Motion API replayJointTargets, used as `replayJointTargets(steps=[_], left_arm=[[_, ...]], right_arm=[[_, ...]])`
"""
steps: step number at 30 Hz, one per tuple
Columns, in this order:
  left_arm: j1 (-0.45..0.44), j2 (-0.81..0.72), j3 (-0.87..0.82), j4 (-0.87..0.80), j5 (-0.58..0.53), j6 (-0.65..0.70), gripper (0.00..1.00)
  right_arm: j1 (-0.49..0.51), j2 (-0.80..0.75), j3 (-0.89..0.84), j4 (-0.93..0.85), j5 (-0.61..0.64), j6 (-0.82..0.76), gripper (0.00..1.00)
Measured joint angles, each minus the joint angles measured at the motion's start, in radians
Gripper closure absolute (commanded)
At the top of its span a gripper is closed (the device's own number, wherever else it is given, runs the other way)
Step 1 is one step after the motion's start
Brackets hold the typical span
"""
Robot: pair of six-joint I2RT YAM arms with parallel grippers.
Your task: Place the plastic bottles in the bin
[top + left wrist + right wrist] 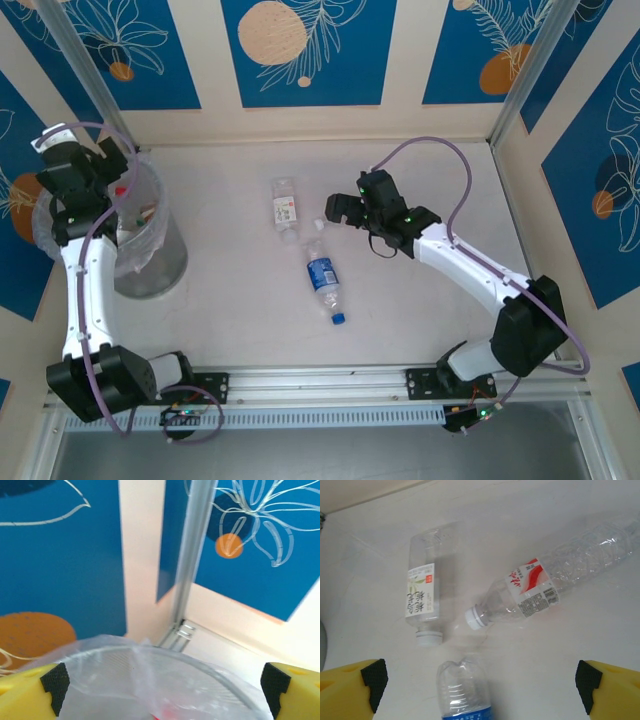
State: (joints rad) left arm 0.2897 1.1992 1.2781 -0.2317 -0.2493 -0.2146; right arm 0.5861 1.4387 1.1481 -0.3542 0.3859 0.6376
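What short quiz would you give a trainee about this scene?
1. True or false: the left gripper hangs open above the bin.
2. How many plastic bottles lie on the table near the right gripper?
3. The blue-label bottle has which cap? A red, B blue, C green.
Key: 1 true. 2 three: white-label bottle, red-label bottle, the blue-label one. 3 B.
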Motion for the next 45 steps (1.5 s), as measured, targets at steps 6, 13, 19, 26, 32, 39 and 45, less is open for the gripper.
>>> replayJointTargets(steps=[6, 13, 19, 26, 32, 39, 45], left_arm=[[-0.129, -0.034, -0.005, -0.065, 0.037, -0.118, 0.01], [-0.276, -0.086, -0.053, -0.088, 0.126, -0.198, 0.0], [-0.346, -0.132, -0.129, -0.078, 0.273, -0.256, 0.01], [-0.349, -0.177, -0.196, -0.082, 0.425, -0.301, 0.01], [-0.349, -0.222, -0.253, -0.099, 0.441, -0.309, 0.01], [-0.352, -0.225, -0.282, -0.108, 0.452, -0.311, 0.01], [-0.352, -0.225, -0.286, -0.113, 0.459, -0.307, 0.0]], right_arm=[[-0.058, 0.081, 0.002, 0.027, -0.014, -0.002, 0.0], [-0.12, 0.211, 0.067, 0.086, -0.014, 0.041, 0.0], [-0.15, 0.311, 0.139, 0.099, 0.02, 0.077, 0.0], [-0.196, 0.406, 0.242, 0.026, 0.06, 0.158, 0.01], [-0.211, 0.445, 0.292, -0.095, 0.113, 0.267, 0.0], [-0.244, 0.552, 0.415, -0.196, 0.107, 0.355, 0.0], [-0.274, 0.632, 0.476, -0.235, 0.049, 0.396, 0.0]])
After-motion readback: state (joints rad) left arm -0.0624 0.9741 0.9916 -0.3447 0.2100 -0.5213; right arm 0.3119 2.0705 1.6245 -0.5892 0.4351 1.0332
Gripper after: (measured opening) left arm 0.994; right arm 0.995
